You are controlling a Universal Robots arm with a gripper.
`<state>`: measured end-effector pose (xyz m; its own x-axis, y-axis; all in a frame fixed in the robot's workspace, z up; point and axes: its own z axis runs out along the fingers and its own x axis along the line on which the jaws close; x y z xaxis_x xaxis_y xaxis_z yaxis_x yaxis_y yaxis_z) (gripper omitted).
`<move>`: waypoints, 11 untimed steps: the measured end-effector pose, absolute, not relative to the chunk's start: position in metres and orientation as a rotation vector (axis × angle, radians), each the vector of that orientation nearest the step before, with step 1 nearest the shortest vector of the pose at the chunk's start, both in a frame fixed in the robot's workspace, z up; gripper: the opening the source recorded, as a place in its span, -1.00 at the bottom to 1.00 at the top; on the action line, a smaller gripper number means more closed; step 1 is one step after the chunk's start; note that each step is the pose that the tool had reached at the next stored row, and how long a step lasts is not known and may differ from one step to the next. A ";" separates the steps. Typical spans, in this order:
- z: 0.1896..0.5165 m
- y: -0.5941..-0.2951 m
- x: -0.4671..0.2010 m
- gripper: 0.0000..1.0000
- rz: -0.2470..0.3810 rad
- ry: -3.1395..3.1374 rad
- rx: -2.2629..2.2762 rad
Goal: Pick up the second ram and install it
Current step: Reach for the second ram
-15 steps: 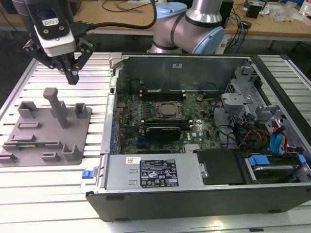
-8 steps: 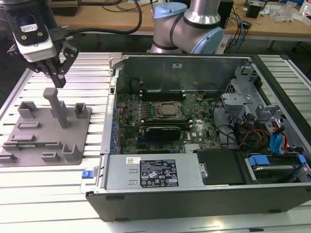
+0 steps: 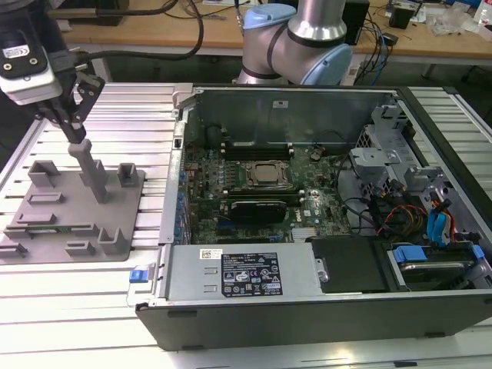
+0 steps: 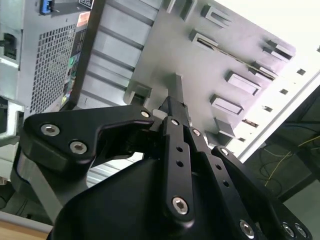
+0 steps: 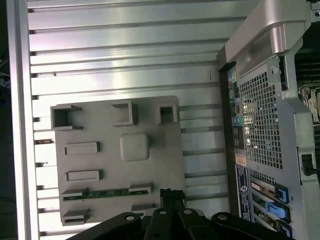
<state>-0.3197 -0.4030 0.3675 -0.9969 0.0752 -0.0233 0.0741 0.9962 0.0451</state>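
At the exterior view's left, the gripper (image 3: 77,144) is seen hanging over a grey fixture plate (image 3: 77,209), which is laid on a slatted aluminium table (image 3: 77,304). In both wrist views its fingers are drawn together with no gap visible between them, and nothing is seen clamped there. The tips are held just over an upright grey post (image 3: 96,181) that stands near the middle of the plate. Whether they touch it cannot be told.

The second ram (image 5: 105,194) is found in the first wrist view as a thin green stick seated in a long slot near one edge of the plate. It is not gripped, and the fingertips (image 5: 167,196) are seen near one of its ends.

Further toward the exterior view's right, an open computer case (image 3: 254,327) is laid on its side just beside the plate. Inside it a green motherboard (image 3: 207,165) is exposed, with the square CPU socket (image 3: 267,175) at its middle. Long black slots (image 3: 257,144) are set on the socket's far side, and a wider black expansion card (image 3: 265,209) is seated on its near side. A grey power supply (image 3: 242,273) is mounted along the near wall. The arm (image 3: 307,34) is seen rising behind the case.
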 end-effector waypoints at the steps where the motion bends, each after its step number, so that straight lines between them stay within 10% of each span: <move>1: 0.367 -0.403 -0.321 -0.84 0.069 3.114 0.117; 11: 0.359 -0.407 -0.341 -0.84 0.069 3.114 0.116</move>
